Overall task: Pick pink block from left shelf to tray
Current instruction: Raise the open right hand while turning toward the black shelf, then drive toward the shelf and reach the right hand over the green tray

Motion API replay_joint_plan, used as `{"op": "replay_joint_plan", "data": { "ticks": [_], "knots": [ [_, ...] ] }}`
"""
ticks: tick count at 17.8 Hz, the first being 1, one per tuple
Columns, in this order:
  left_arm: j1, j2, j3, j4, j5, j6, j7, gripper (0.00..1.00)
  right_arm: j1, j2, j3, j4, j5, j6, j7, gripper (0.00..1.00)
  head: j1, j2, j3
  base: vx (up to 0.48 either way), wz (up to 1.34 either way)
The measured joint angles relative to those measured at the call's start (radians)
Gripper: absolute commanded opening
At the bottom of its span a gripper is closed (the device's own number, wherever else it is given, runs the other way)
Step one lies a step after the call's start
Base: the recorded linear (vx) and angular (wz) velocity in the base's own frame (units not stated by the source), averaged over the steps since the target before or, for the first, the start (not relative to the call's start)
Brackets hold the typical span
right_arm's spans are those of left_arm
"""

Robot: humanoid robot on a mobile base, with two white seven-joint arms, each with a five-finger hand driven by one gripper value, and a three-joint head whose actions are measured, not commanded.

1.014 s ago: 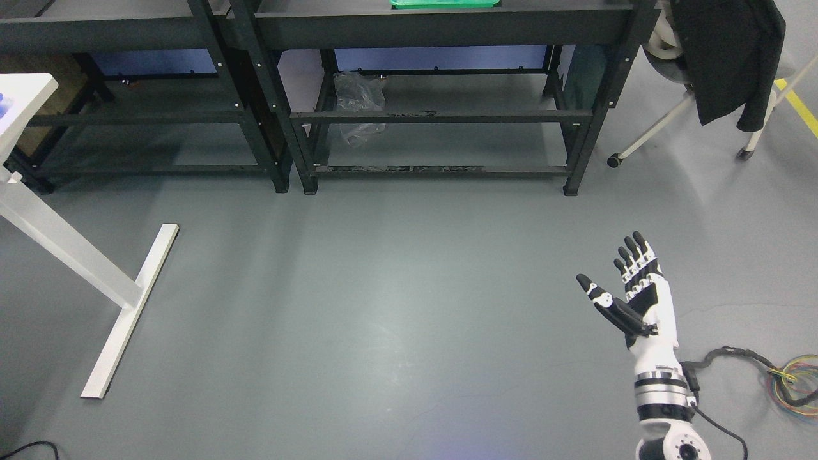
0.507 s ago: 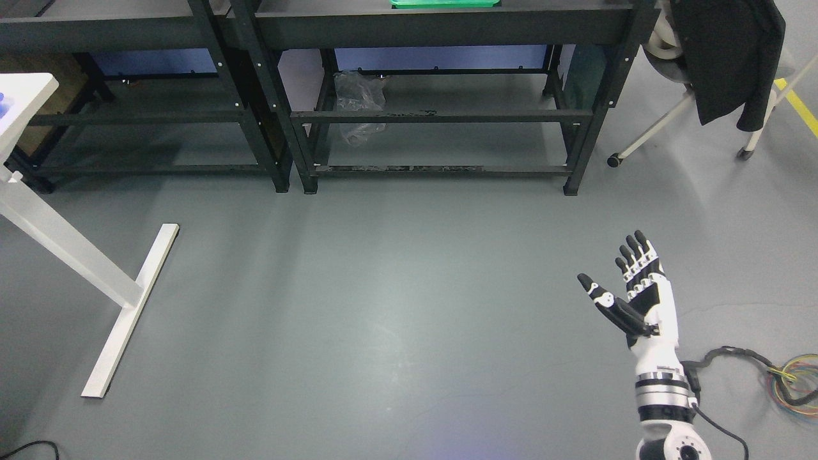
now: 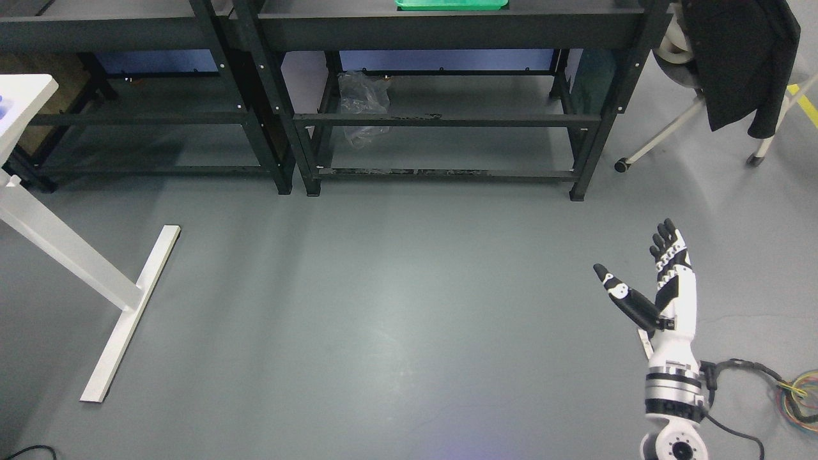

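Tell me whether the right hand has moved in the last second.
Yes, slightly: the right hand has swung rightward, away from the black shelf leg, by more than the camera's own small shift explains.

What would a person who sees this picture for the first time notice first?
The white and black right hand at the lower right, open and empty above the bare grey floor. Then the two black shelf racks along the top, with the edge of a green tray on the right one.
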Motion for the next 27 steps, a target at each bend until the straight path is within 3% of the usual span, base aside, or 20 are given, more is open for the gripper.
{"op": "replay_joint_plan", "data": {
  "ticks": [6, 15, 19, 27],
  "knots": [
    [0.0, 0.0, 0.0, 0.0, 0.0, 0.0, 0.0, 1.0, -0.017, -0.032, 0.0, -0.014, 0.185, -0.03, -0.054, 0.99, 0.0, 0.0, 0.0, 0.202, 0.11],
    [0.0, 0.0, 0.0, 0.0, 0.0, 0.0, 0.0, 1.0, -0.052, -0.049, 0.017, -0.022, 0.437, 0.215, -0.08, 0.99, 0.0, 0.0, 0.0, 0.22, -0.09],
    [0.0, 0.0, 0.0, 0.0, 0.0, 0.0, 0.0, 1.0, -0.063, -0.038, 0.041, -0.024, 0.556, 0.215, -0.094, 0.99, 0.0, 0.0, 0.0, 0.205, -0.1],
    [0.0, 0.0, 0.0, 0.0, 0.0, 0.0, 0.0, 1.0, -0.081, -0.015, 0.078, -0.025, 0.772, 0.212, 0.061, 0.99, 0.0, 0.0, 0.0, 0.269, 0.14]
  ]
}}
